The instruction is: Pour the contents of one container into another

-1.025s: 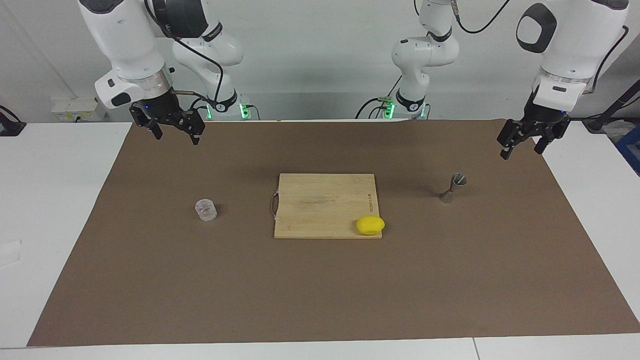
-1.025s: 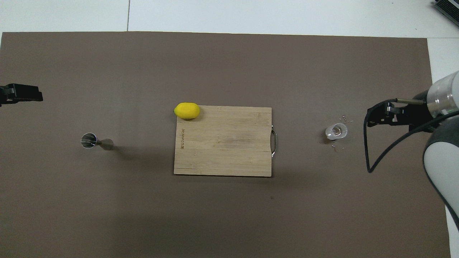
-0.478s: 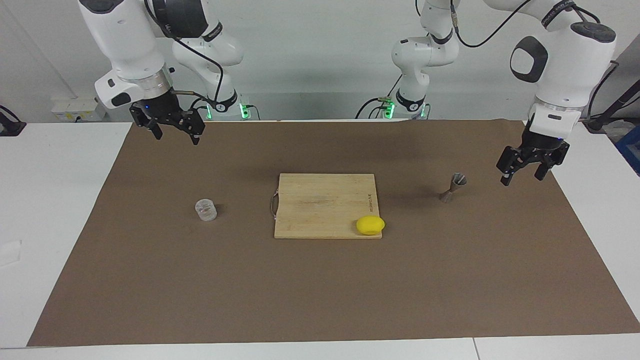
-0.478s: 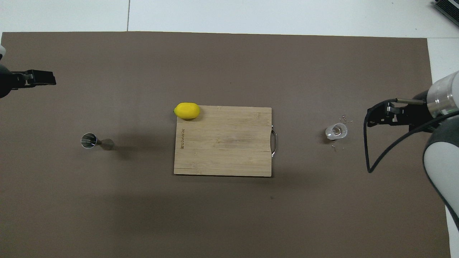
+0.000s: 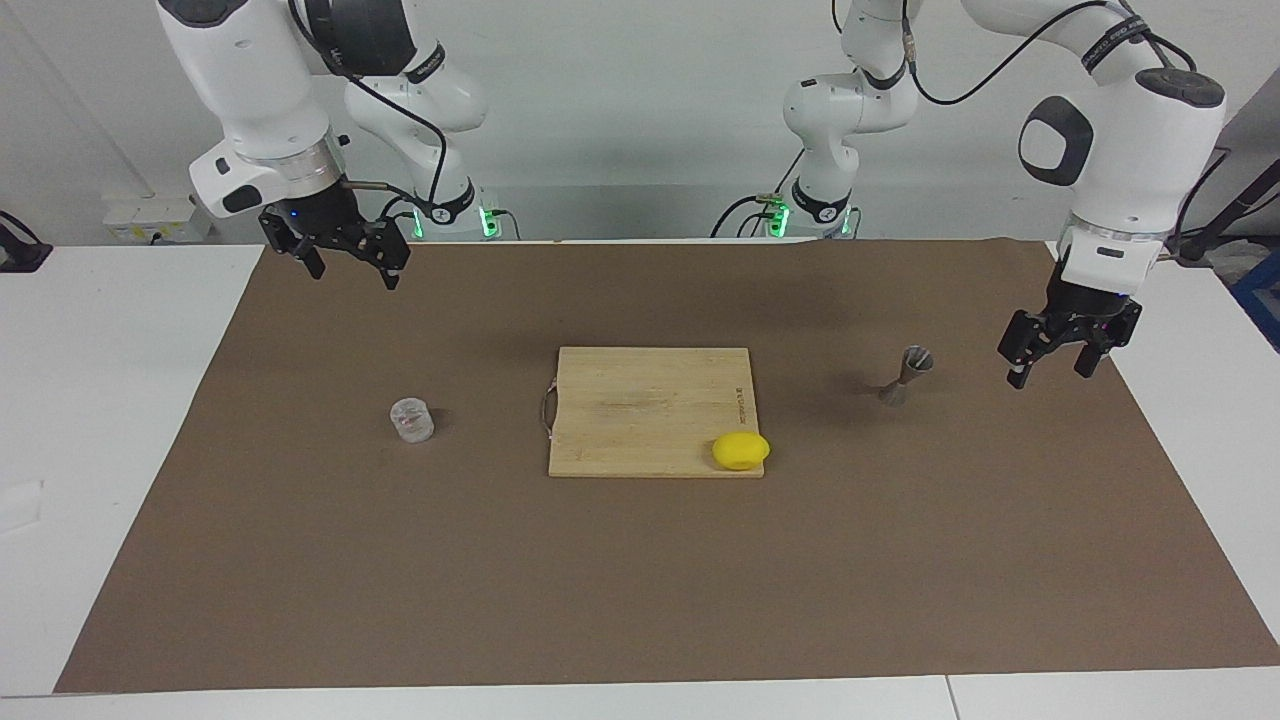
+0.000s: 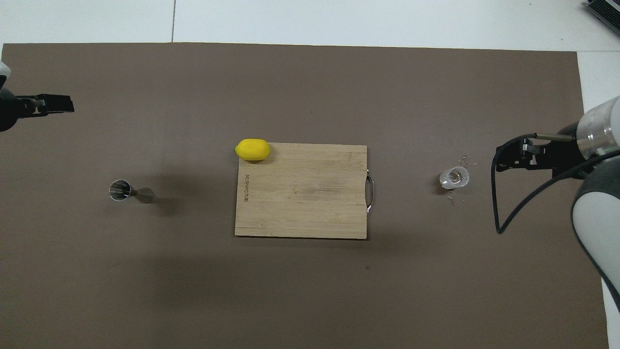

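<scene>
Small dark lettering on the cutting board (image 6: 300, 190) is too fine to read. The tumbler (image 5: 411, 420) and jigger (image 5: 906, 375) stand upright toward opposite worktop ends. Left hand (image 5: 1054, 351) and right hand (image 5: 347, 262) hang open, empty.

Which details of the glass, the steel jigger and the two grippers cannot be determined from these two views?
- Glass tumbler: too small and see-through in both views to tell how full it is.
- Jigger: the overhead view looks into the upper cone, but glare hides whether it holds anything.
- Left gripper: none; the overhead view's edge cuts off only the arm behind it.
- Right gripper: none; in the overhead view its jaws are in sight.
</scene>
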You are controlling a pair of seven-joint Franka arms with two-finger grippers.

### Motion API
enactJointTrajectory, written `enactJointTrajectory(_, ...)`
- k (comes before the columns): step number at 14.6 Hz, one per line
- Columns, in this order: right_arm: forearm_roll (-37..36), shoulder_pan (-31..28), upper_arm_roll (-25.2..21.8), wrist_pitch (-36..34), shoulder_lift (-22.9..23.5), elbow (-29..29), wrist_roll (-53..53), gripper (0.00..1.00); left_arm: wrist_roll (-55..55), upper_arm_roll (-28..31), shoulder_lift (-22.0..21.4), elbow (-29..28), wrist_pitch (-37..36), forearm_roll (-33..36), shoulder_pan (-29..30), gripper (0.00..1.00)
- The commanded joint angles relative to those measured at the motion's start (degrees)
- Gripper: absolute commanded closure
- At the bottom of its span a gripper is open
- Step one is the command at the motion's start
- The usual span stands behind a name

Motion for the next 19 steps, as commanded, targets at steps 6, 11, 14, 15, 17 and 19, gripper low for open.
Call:
enactJointTrajectory(6, 0.82, -0.96, 0.37, 1.15, -1.42, -1.76, -1.43, 0.0, 1.02, -0.29, 1.31, -0.81, 10.63, 0.94, -0.32, 0.0)
enactJointTrajectory(11, 0.82, -0.96, 0.29, 1.15, -1.42, -1.68, -1.43, 0.0, 0.93, -0.47, 1.31, -0.2, 7.4, 0.68, -2.24, 0.0)
enactJointTrajectory(14, 0.82, -0.96, 0.29, 1.15, -1.42, -1.76, -1.43, 0.0, 1.1, -0.73, 1.13, 1.04, -0.85, 0.59, -5.58, 0.0)
enactJointTrajectory(15, 0.82, -0.96, 0.29, 1.15, -1.42, -1.76, -1.43, 0.0, 1.63, -0.82, 1.04, 0.86, -1.22, 0.59, -6.55, 0.0)
enactJointTrajectory(17, 0.82, -0.96, 0.29, 1.15, -1.42, -1.76, -1.51, 0.0, 1.46, -0.91, 0.78, 0.42, -2.54, 0.5, -8.74, 0.0)
enactJointTrajectory(19, 0.82, -0.96, 0.29, 1.15, -1.42, -1.76, -1.43, 0.0, 1.46, -1.0, 0.69, 0.6, -5.61, 0.59, -9.72, 0.0)
